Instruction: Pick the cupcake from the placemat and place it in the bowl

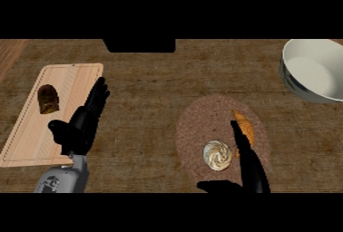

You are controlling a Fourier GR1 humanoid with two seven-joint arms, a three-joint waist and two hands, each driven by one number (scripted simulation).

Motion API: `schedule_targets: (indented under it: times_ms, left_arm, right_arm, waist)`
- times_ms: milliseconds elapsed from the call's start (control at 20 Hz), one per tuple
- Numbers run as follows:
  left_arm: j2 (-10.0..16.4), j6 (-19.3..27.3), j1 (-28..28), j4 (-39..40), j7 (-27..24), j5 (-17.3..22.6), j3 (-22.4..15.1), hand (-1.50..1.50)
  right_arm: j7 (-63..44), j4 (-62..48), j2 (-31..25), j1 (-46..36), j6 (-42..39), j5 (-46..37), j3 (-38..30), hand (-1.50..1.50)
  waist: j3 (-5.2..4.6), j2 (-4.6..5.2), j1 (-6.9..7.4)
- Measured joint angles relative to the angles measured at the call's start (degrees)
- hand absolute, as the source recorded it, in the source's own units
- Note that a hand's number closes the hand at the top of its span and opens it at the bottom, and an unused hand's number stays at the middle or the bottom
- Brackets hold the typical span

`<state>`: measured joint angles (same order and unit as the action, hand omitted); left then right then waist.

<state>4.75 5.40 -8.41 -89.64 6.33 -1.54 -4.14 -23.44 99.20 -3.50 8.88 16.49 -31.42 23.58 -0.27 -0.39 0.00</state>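
Evidently the approach-and-grasp step was in hand; the pick was not yet made. Small cupcake with a pale cream swirl on top (217, 155) sat upright on the round brown woven placemat (194, 131), towards its near edge, centre-right on the brown wood-grain surface (147, 90). Right robot hand (249, 165) showed at the lower edge, fingers straight and pointing away from the robot, just beside the cupcake on its right. Thumb spread out to the left, nearer the robot than the cupcake. Hand apart, clamped on nothing; whether it touched the cupcake could not be told. An orange elongated piece (244, 124) lay on the same placemat beyond the cupcake, partly hidden behind the fingers.

Next move, as judged: fingers and thumb must close round the cupcake's sides without nudging the orange piece, then lift and carry it away and to the right.

Containers: white round bowl with a grey outer wall (305, 68) stood at the far right, well apart from the placemat and partly cut by the view's edge. Nothing showed in the visible part of its inside. Light wooden cutting board (67, 81) at left carried one dark brown lump (48, 99). Left robot hand (81, 127) rested open, fingers straight, over the board's right edge. Black block (139, 45) at the far edge, kind not told.
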Motion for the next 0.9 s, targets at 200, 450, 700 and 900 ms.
schedule_targets:
  times_ms: [200, 450, 700, 900]
  left_arm:
    - [-0.41, -0.08, 0.26, 0.47, -0.61, -0.52, 0.04, 0.00]
    - [-0.86, -0.17, 0.35, 0.45, -0.81, -0.96, -0.20, 0.00]
    - [-0.64, -0.73, -0.04, 0.84, -0.80, -0.52, 0.71, 0.00]
    - [-0.54, -1.05, -0.64, 1.05, -0.33, -0.54, 1.23, 0.00]
  right_arm:
    - [0.96, -2.81, 0.25, -1.00, -0.42, -0.59, -0.07, -1.50]
    - [3.17, -6.87, 0.16, -3.73, -1.54, -1.39, 1.47, 1.50]
    - [5.54, -8.55, -1.01, -4.87, -2.85, -4.52, 3.73, 1.50]
    - [7.28, -9.22, 0.22, -4.45, -2.41, -4.57, 4.52, 1.50]
  waist:
    - [-0.15, -0.17, -0.05]
    - [-0.31, -0.34, 0.05]
    - [-0.27, -0.29, -0.09]
    - [-0.22, -0.24, -0.16]
